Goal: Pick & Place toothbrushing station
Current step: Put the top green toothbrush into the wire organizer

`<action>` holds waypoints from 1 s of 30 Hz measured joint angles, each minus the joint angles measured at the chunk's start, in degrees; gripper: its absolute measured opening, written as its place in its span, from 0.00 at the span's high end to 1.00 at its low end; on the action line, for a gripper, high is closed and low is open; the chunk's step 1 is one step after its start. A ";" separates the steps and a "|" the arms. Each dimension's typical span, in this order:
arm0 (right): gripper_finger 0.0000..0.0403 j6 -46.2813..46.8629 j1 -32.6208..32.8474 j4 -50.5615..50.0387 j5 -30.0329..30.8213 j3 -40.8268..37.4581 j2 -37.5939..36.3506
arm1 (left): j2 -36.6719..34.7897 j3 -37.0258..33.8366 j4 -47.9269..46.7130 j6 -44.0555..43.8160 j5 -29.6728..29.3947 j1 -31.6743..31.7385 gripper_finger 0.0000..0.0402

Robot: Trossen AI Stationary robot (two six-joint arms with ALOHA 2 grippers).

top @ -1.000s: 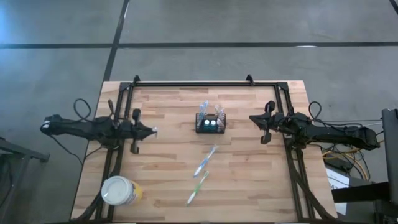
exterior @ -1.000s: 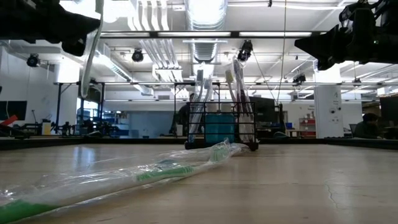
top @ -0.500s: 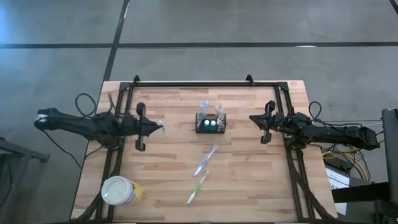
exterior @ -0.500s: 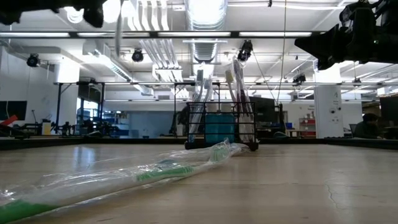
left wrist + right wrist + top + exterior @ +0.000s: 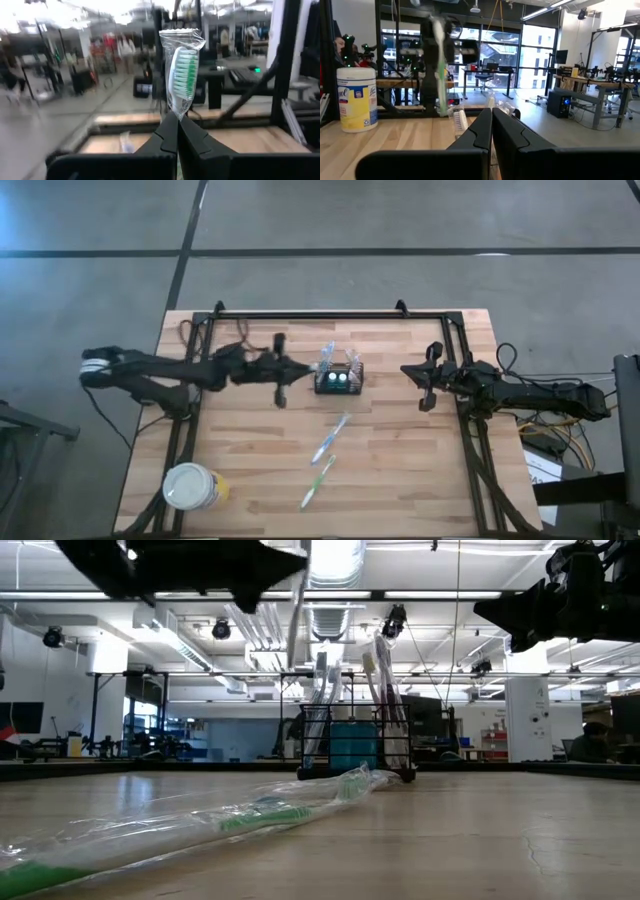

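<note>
The toothbrushing station, a small black slotted caddy [image 5: 338, 380] [image 5: 355, 752], stands on its base at the table's middle with wrapped brushes upright in it. My left gripper [image 5: 305, 370] [image 5: 178, 120] hovers just left of it, shut on a clear-wrapped toothbrush [image 5: 181, 75] [image 5: 294, 630] with green bristles. Two more wrapped toothbrushes, one blue [image 5: 330, 438] and one green [image 5: 318, 480], lie flat on the wood nearer the front. My right gripper [image 5: 405, 370] [image 5: 491, 120] waits shut at the table's right side. My left gripper pinches the wrapped toothbrush between its two fingers just below the bristle head [image 5: 178, 111]. The fingers reach in level from the table's left and lie across the brush. The brush stands nearly upright, head above the fingers, handle [image 5: 292, 650] hanging below, clear of the table.
A round yellow tub with a white lid [image 5: 190, 488] [image 5: 356, 100] stands at the front left corner. A black frame rail [image 5: 310, 315] runs along the far edge and down both sides. Bare wood lies between the caddy and the right arm.
My left gripper has travelled toward the table's right edge, from the left rail to just beside the caddy, rising a little. It has stayed shut on the wrapped toothbrush, which has stayed nearly upright and clear of the table.
</note>
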 joint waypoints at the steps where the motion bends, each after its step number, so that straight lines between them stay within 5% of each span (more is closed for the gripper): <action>1: 0.98 0.00 -0.02 0.02 0.00 0.00 -0.03 | 1.70 0.80 0.63 -1.00 1.40 1.22 1.00; 15: 0.98 -0.43 0.00 -0.14 -0.02 0.00 0.00 | 17.51 7.27 6.02 -3.84 6.45 6.73 1.00; 30: 0.98 -0.44 0.00 -0.25 -0.04 0.00 0.00 | 19.05 2.37 7.30 -0.91 6.47 8.90 1.00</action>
